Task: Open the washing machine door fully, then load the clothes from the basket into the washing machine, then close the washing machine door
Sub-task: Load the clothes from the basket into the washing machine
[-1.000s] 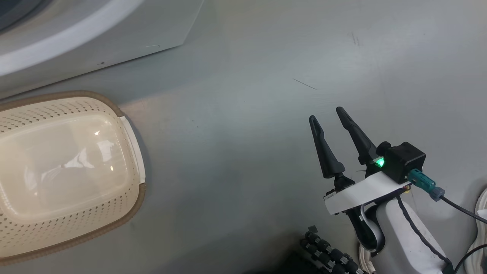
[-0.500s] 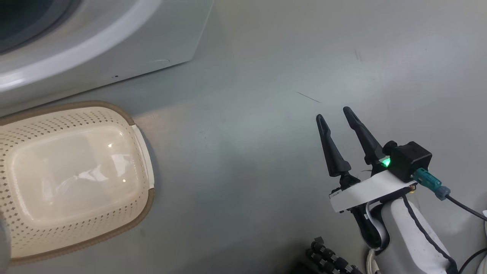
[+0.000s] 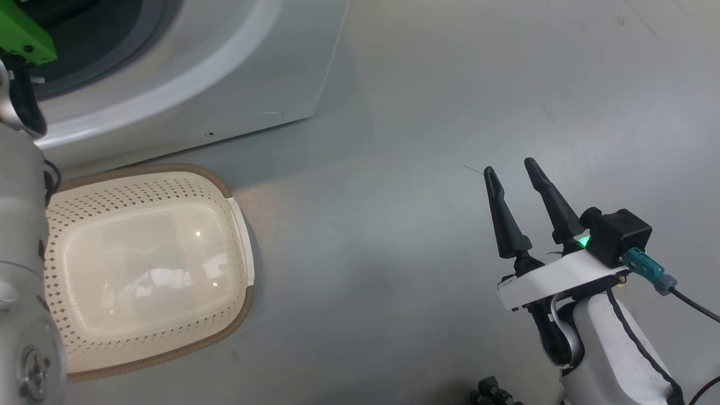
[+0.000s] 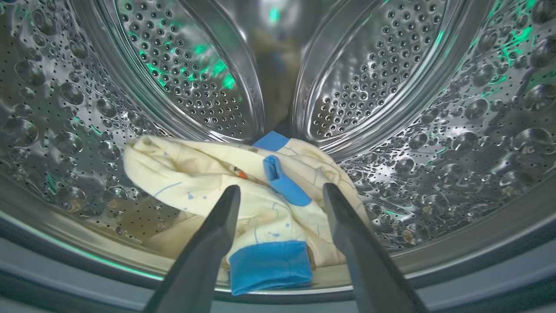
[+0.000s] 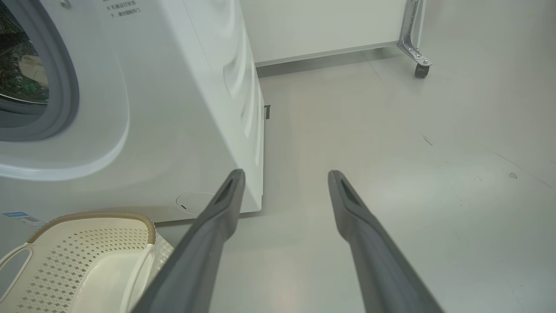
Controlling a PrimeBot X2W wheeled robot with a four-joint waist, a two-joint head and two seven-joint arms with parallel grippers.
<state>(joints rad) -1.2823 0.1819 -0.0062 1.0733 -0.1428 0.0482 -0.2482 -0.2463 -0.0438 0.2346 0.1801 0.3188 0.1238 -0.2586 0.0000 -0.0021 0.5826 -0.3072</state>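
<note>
The soft cream-yellow clothes (image 4: 195, 178) with blue cuffs lie heaped at the front of the perforated steel drum (image 4: 391, 65) of the white front-loading washing machine (image 5: 173, 108), one cuff draped on the drum's lip. The left claw (image 4: 281, 188) hangs just over them, its two dark fingers spread wide, gripping nothing. Near the machine's foot the cream perforated plastic basket (image 3: 140, 169) with a brown rim stands on the grey floor (image 3: 422, 112); the right claw (image 3: 509, 165), well apart from it, is likewise wide and holds nothing.
</note>
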